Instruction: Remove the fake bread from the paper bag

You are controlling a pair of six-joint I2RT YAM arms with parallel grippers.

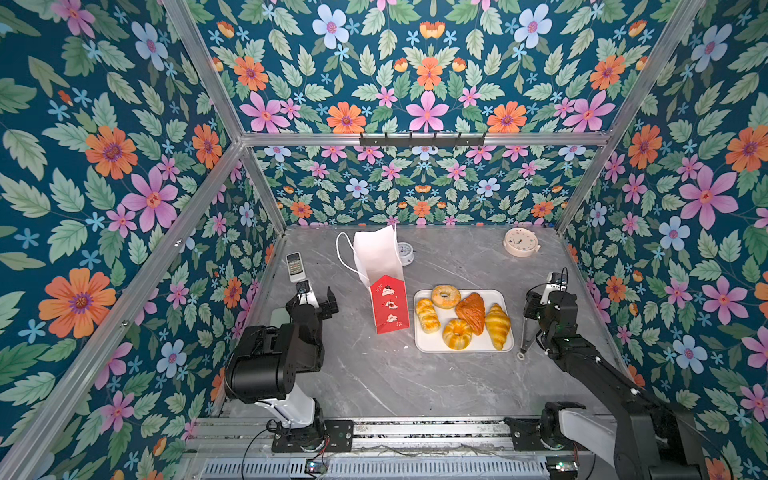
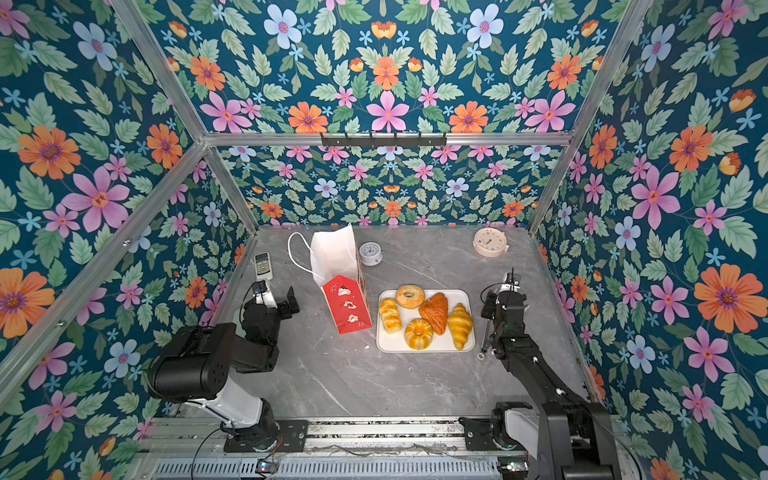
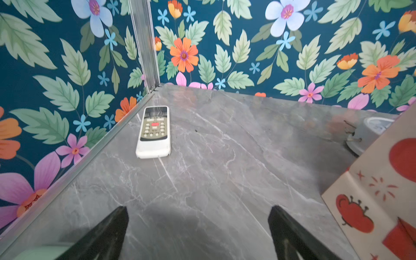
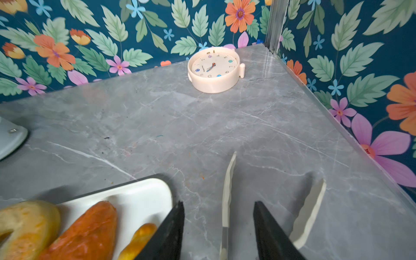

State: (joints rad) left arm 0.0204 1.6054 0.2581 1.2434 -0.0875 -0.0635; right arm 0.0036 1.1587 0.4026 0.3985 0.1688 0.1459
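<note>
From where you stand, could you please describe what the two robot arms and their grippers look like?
Both arms are black with white link sections and thin black cables. The left gripper and right gripper have black tapered fingers. A small camera sits on each wrist, and the bases bolt to a metal rail.

Between the two arms you have a broad bare stretch of grey marble tabletop [image 1: 374, 374] in front, open from the near rail up to the tall red-and-white paper gift bag [image 1: 384, 286] and the flat white tray [image 1: 424, 340] of golden toy pastries [image 1: 461, 318], which stand side by side with only a narrow gap. Towards the back wall, a white remote control [image 1: 295, 267] lies by the left wall, a small grey round clock [image 2: 370, 252] sits just beside the bag, and a cream round clock [image 1: 520, 242] lies in the far right corner. On your right, cream-tipped tongs [image 4: 227, 198] block the strip between the tray and the wall.
</note>
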